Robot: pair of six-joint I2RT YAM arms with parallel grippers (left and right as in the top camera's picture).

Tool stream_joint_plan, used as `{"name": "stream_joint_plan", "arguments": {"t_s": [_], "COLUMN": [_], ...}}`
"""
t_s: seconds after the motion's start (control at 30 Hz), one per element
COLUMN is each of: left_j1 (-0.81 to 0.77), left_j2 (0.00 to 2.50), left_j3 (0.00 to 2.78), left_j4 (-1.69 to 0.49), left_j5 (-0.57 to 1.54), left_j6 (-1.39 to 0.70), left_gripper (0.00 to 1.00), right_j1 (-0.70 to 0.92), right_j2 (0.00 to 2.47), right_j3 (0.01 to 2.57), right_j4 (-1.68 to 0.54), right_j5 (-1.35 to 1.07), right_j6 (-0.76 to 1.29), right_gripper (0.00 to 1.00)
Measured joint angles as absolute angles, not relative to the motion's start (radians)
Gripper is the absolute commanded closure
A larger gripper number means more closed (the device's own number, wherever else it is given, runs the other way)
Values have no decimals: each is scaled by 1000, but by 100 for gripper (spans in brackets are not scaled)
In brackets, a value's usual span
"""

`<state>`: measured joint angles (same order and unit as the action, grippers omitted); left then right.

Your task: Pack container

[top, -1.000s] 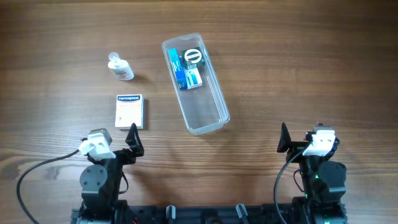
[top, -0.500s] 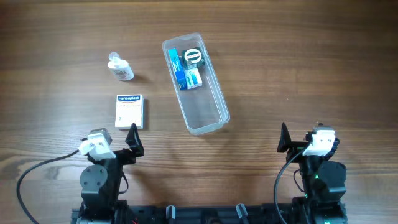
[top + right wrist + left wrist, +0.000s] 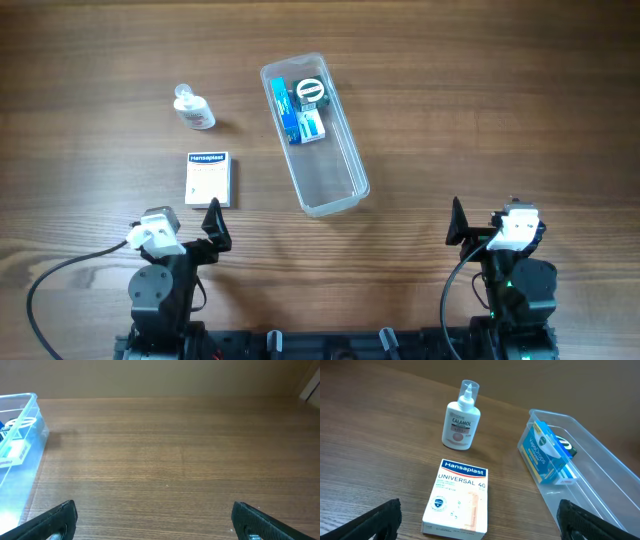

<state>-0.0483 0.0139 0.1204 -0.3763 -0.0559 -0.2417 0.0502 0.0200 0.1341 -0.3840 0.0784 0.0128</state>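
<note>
The clear plastic container [image 3: 340,170] lies at the table's middle, its long axis slanting away; it also shows in the left wrist view [image 3: 600,475] and the right wrist view [image 3: 30,445]. At its far end lie a blue box [image 3: 288,112], a teal-and-white box [image 3: 312,125] and a small round tin [image 3: 311,92]. A white Hansaplast box [image 3: 208,179] [image 3: 457,497] and a Calamol bottle [image 3: 193,110] [image 3: 460,422] rest on the table left of it. My left gripper [image 3: 480,520] is open and empty just before the Hansaplast box. My right gripper [image 3: 155,520] is open and empty over bare wood.
Both arm bases stand at the near edge, the left arm [image 3: 165,275] and the right arm [image 3: 510,265]. A black cable [image 3: 50,285] loops at the near left. The wooden table [image 3: 500,100] runs on to the right of the container.
</note>
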Motion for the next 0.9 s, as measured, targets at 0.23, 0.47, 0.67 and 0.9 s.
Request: {"name": "stream_joint_plan", "arguments": {"t_s": [0.23,0.47,0.67,0.9], "left_j1": [-48,-48,-48,-48], "left_j2": [26,225,511,828], "left_j3": [131,331,627,927], "left_j4": [-332,-324,-317,-317], "left_j5": [-56,-55,-54,-37], "left_j6": [-242,-242,-242,-254], "left_gripper": [0,0,0,0], "right_j1": [50,50,50,50], "right_j2": [20,18,17,15], "right_j3": [134,134,134,134], "right_j4": [-384,-384,-384,-384], "right_j5": [78,78,78,78], "right_j6": [13,12,12,12], "right_gripper": [0,0,0,0]}}
